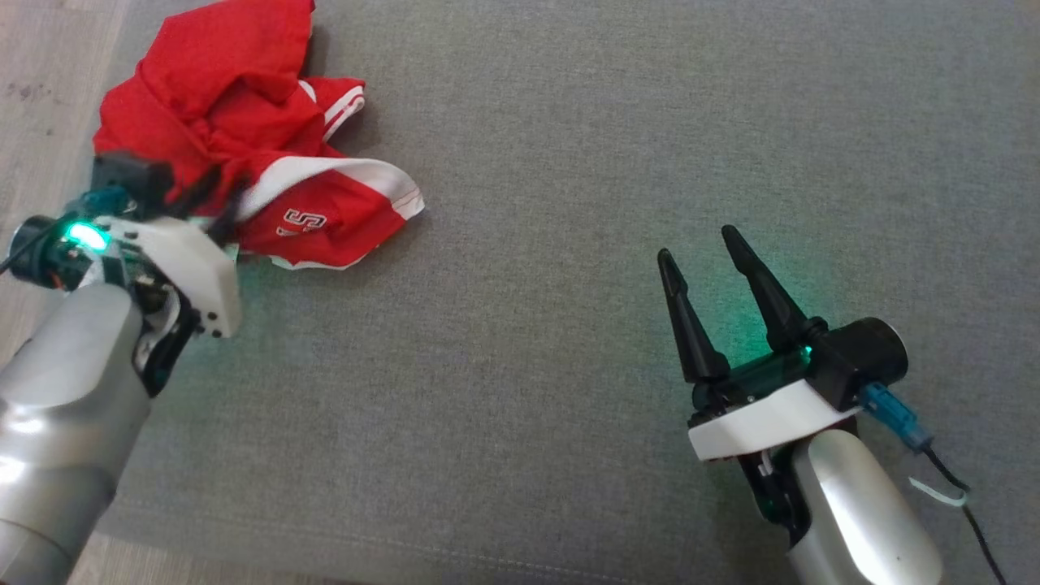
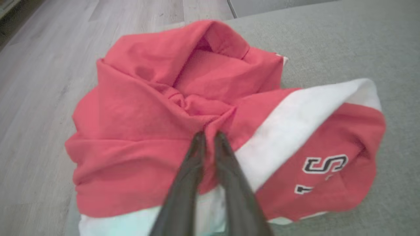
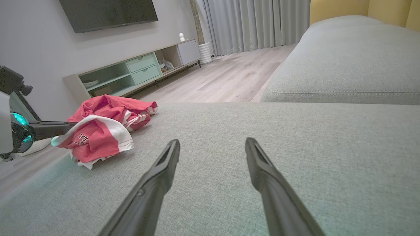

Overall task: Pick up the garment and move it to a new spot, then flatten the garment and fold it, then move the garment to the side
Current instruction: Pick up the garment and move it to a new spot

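A crumpled red garment (image 1: 236,106) with white bands and a letter print lies at the far left of the grey cushion (image 1: 569,162), close to its edge. My left gripper (image 1: 218,201) reaches into its near side. In the left wrist view the garment (image 2: 147,114) bunches into a pinched fold right at my left gripper (image 2: 210,133), whose fingers stand almost together on the red cloth. My right gripper (image 1: 697,241) rests open over bare cushion at the lower right, far from the garment. From the right wrist, the garment (image 3: 101,131) sits ahead and left of my right gripper (image 3: 212,144).
Wooden floor (image 1: 41,81) runs along the cushion's left edge, just beyond the garment. In the right wrist view a second grey cushion (image 3: 344,65) rises to the right, and a low TV cabinet (image 3: 131,68) stands across the room.
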Available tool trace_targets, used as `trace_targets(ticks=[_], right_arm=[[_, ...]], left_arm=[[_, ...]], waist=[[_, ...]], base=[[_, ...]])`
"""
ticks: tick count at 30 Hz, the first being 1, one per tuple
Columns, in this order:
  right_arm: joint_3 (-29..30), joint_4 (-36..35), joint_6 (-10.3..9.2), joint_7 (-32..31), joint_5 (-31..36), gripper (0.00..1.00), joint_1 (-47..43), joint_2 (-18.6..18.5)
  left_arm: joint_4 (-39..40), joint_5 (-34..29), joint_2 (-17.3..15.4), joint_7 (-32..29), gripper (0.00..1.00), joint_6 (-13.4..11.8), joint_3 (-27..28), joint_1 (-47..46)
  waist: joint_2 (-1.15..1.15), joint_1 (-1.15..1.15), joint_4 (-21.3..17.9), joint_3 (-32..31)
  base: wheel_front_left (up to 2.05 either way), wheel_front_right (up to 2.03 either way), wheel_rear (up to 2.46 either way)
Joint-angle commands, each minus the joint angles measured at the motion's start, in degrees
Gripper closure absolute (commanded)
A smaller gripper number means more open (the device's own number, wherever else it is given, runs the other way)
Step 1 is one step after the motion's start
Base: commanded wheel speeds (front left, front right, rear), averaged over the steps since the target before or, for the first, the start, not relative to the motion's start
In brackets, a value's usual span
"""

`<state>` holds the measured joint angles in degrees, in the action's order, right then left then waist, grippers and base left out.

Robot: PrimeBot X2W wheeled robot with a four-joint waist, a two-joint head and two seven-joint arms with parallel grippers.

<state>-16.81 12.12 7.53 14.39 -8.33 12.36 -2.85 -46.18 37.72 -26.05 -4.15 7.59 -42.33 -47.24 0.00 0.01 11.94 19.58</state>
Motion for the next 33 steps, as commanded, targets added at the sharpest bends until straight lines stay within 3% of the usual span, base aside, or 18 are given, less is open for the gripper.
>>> trace_targets(ticks=[1,8,13,21,32,33], right_arm=[[-1.35,-1.74,-0.04,0.61,0.08,0.0,0.9,-0.03],[-1.15,-1.13,-0.04,0.61,-0.64,0.0,0.39,-0.03],[-1.73,-0.78,-0.04,0.61,-2.26,0.0,-0.77,-0.03],[-2.48,-1.0,-0.04,0.61,-4.9,0.0,-1.97,-0.03],[-2.77,-2.3,-0.04,0.61,-6.35,0.0,-1.58,-0.03],[-2.8,-2.74,-0.04,0.61,-6.61,0.0,-1.24,-0.03]], left_arm=[[0.34,0.47,-3.88,1.31,1.0,-0.11,1.75,-3.29],[-2.38,-1.19,-4.62,14.24,1.0,-0.16,1.65,-7.22],[-0.1,-3.1,-5.35,18.37,1.0,-1.52,2.74,-8.74],[18.5,-6.02,-7.26,19.12,1.0,-5.38,9.18,-6.17],[32.23,-6.8,-5.83,14.93,1.0,-7.52,6.35,-2.56],[33.98,-6.85,-4.66,14.02,1.0,-8.13,5.63,-2.59]], waist=[[0.0,-0.01,-0.02,-0.08],[0.0,-0.01,0.45,-2.92],[0.0,-0.01,0.82,-6.76],[0.0,-0.01,-0.58,-10.9],[0.0,-0.01,-8.15,-11.39],[0.0,-0.01,-10.58,-10.93]], base=[[0.0,0.0,0.0],[0.0,0.0,0.0],[0.0,0.0,0.0],[0.0,0.0,0.0],[0.0,0.0,0.0],[0.0,0.0,0.0]])
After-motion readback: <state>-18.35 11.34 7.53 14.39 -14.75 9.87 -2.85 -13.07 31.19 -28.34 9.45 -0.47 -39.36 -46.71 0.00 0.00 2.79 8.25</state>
